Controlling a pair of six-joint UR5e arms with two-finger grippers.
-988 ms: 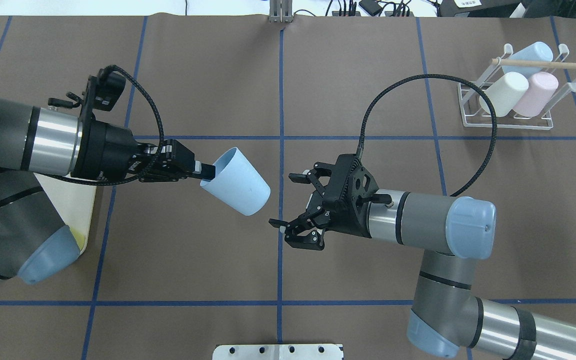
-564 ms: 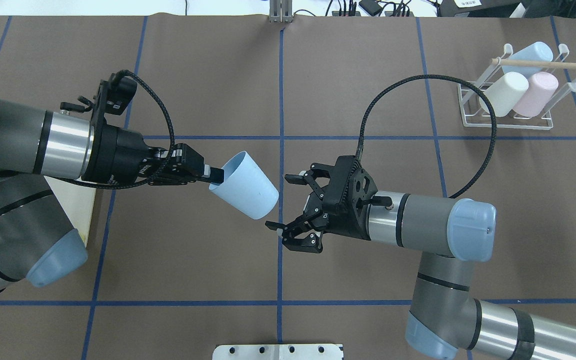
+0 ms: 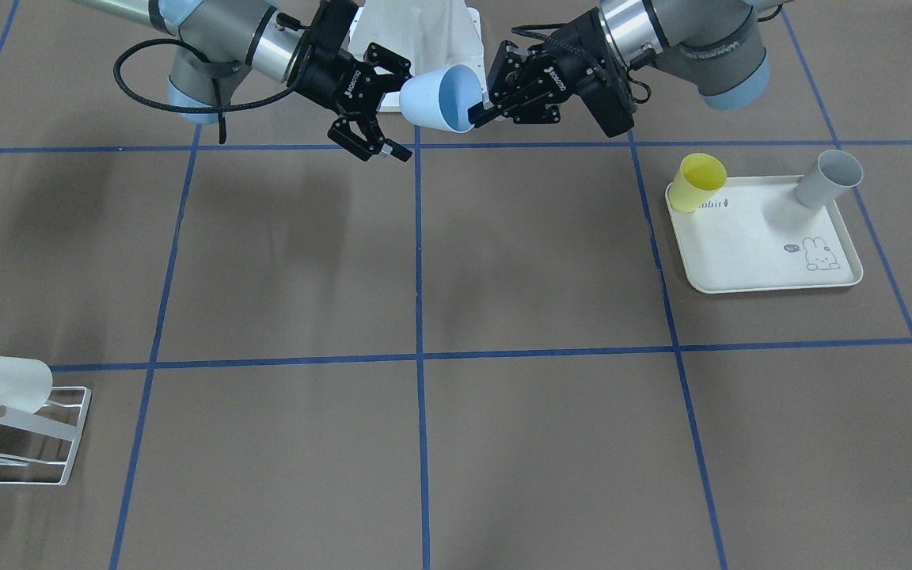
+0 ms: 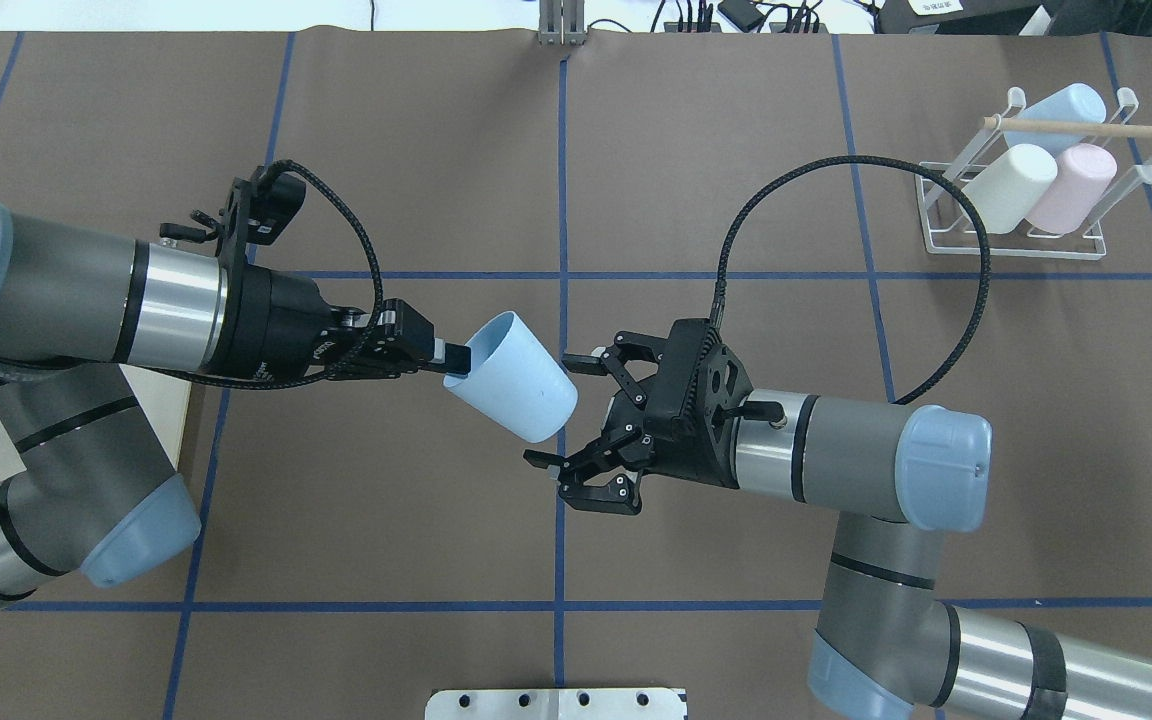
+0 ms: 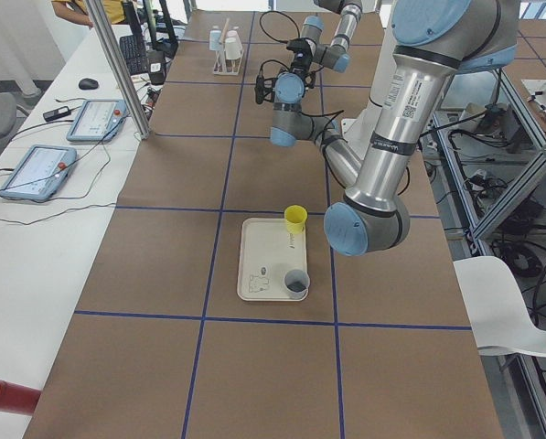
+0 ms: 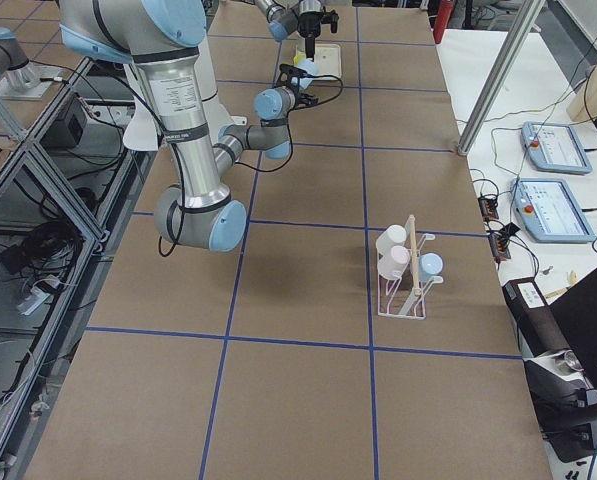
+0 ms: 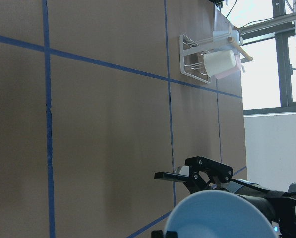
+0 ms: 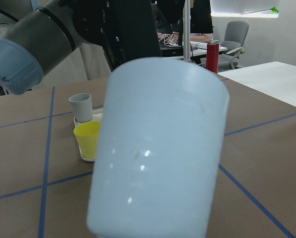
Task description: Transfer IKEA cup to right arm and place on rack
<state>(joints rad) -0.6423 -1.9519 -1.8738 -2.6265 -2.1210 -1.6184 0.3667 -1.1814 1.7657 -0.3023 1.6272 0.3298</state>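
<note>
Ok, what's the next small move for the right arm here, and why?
Probably ease the right gripper slightly forward over the blue cup before closing: its jaws are open and only just flank the cup's base, while the left gripper grips the rim.

The left gripper (image 4: 446,353) now holds the pale-blue plastic cup (image 4: 511,375) farther from the tabletop's left edge than before. Its closed base has reached the spread fingers of the black right gripper (image 4: 549,408), which has edged slightly leftward.
</note>
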